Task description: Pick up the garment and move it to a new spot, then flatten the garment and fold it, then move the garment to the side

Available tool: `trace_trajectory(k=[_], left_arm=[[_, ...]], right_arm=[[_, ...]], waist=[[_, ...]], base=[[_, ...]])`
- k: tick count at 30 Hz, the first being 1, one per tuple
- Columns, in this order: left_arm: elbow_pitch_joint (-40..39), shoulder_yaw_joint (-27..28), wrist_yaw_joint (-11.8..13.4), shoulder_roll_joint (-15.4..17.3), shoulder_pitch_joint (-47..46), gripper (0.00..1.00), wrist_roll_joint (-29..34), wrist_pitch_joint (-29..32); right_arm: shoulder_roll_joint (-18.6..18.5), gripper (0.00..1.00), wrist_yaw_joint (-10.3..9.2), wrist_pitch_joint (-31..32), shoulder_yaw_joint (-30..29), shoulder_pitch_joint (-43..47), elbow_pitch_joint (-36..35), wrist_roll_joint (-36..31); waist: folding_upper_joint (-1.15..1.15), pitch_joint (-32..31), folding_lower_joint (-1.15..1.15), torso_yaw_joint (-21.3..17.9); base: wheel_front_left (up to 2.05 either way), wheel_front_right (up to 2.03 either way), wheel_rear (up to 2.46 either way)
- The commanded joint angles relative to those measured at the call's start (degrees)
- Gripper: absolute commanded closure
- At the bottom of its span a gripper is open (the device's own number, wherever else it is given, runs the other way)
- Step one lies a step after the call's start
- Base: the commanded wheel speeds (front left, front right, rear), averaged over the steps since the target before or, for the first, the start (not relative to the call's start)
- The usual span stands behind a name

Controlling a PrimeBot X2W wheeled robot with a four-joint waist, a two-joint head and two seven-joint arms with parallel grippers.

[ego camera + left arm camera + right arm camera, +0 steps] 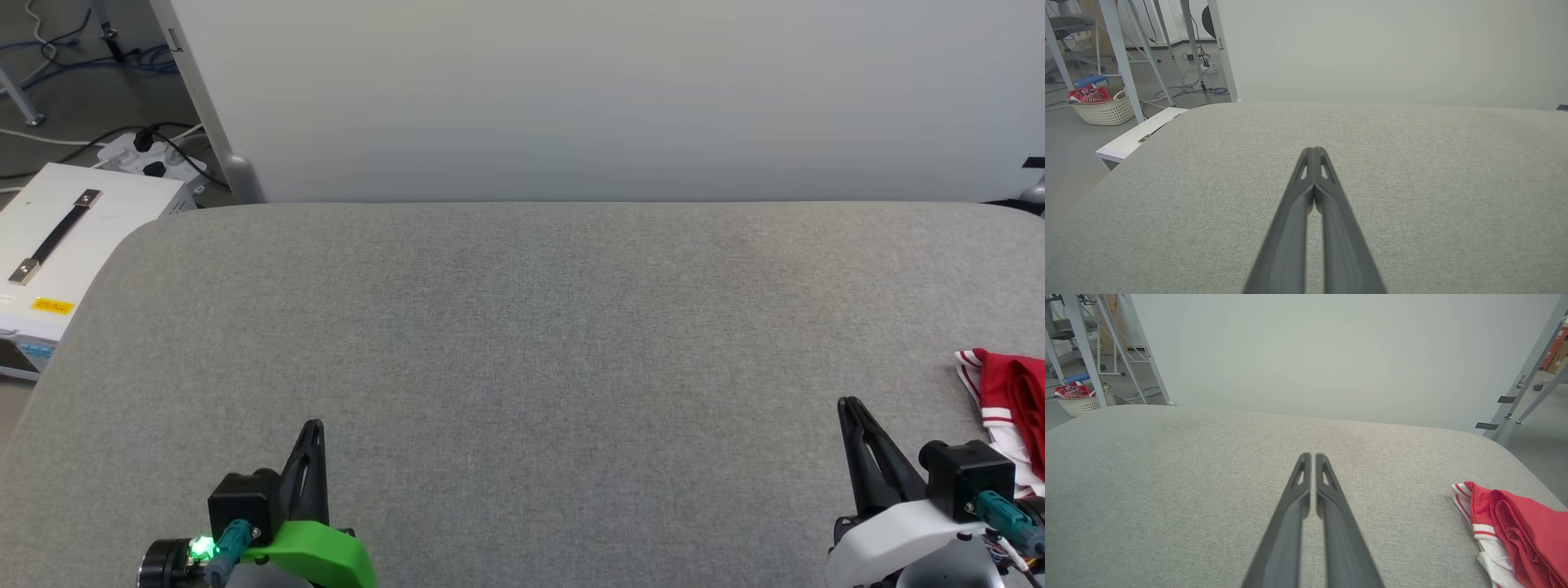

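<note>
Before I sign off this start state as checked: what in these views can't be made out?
- The garment: cut off by the right edge in the head view, by the right and bottom edges in the right wrist view; full extent unknown.
- The basket, left wrist view: red contents too small to identify.
- The yellow label on the white box, head view: too small to read.

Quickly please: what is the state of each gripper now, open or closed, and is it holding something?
Left gripper: closed, holding nothing.
Right gripper: closed, holding nothing; the garment lies apart, to its right.
</note>
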Motion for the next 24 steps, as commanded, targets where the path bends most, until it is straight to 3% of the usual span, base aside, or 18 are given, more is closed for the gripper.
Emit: trace_trajectory(k=[1, 24], left_arm=[[-0.36, 0.29, -0.31, -0.31, -1.26, 1.0, 0.79, 0.26], [-2.21, 1.6, -0.86, -1.46, -2.41, 1.0, 3.57, 3.15]], right_arm=[[0.05, 1.0, -0.03, -0.28, 0.16, -1.31, 0.41, -0.75], [0.08, 1.0, -0.04, -0.5, 0.54, -3.52, 3.05, -2.11]], waist=[[0.0, 0.04, 0.0, -0.01], [0.0, 0.73, 0.0, -0.26]], base=[[0.0, 0.0, 0.0], [0.0, 0.0, 0.0]])
